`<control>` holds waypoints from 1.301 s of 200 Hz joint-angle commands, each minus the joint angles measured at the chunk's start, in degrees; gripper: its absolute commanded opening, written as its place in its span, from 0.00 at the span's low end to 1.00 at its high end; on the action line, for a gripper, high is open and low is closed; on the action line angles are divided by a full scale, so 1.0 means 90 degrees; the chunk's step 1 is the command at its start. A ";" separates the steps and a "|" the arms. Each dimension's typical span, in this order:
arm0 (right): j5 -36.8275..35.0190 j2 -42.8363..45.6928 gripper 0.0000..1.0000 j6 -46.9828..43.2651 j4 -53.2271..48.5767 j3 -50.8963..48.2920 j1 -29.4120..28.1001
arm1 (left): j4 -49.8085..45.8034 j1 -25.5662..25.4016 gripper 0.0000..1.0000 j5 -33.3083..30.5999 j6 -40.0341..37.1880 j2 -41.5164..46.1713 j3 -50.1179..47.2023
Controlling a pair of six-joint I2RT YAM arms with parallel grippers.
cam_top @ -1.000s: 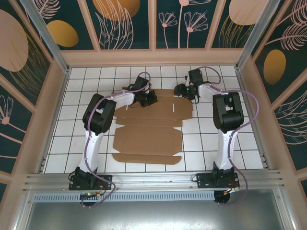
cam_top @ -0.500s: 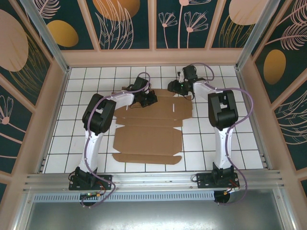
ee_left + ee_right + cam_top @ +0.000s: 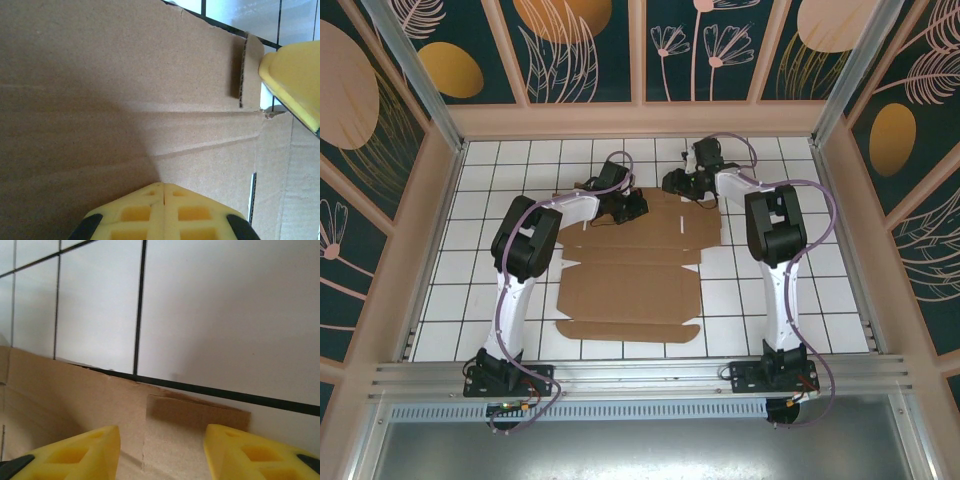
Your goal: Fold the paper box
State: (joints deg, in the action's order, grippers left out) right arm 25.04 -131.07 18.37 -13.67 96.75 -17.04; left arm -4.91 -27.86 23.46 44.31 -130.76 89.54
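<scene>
The paper box is a flat brown cardboard sheet with flaps and creases, lying on the white tiled table. My left gripper is shut, and its tip rests on the sheet near the middle of the far panel. My right gripper is open at the sheet's far edge. A small raised tab of the cardboard stands between its fingers, which do not touch it. One yellow finger of the right gripper shows beside that tab in the left wrist view.
White tiles lie bare to the left and right of the sheet. Peach-framed walls close the table at the back and sides. An aluminium rail carries both arm bases at the near edge.
My right arm has swung left and its gripper now sits over the sheet's far edge, with its jaws a little narrower. The left arm and the sheet have not moved.
</scene>
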 commanded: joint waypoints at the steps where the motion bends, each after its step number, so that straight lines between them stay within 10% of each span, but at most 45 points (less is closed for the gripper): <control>1: -0.0055 0.0012 0.50 -0.0139 -0.0297 -0.0019 -0.0060 | -0.0776 0.0010 0.00 -0.0315 0.0028 -0.0286 -0.0274; 81: -0.0363 0.2633 0.54 0.0049 0.0388 -0.2132 0.0726 | -0.0627 0.0107 0.07 0.0256 0.0269 0.0765 0.0264; 175: -0.0297 0.3608 0.57 0.0527 0.1120 -0.4640 0.1384 | 0.0348 0.0306 0.00 0.0549 0.0524 0.1585 -0.2245; 260: 0.2788 0.2545 0.51 0.0958 0.2576 -0.4886 0.1426 | 0.0601 0.0349 0.00 0.0640 0.0511 0.1335 -0.2730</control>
State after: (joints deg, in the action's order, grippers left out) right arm 40.36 -104.40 24.43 4.67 52.49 -4.16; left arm 0.32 -24.75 28.75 48.77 -116.64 66.67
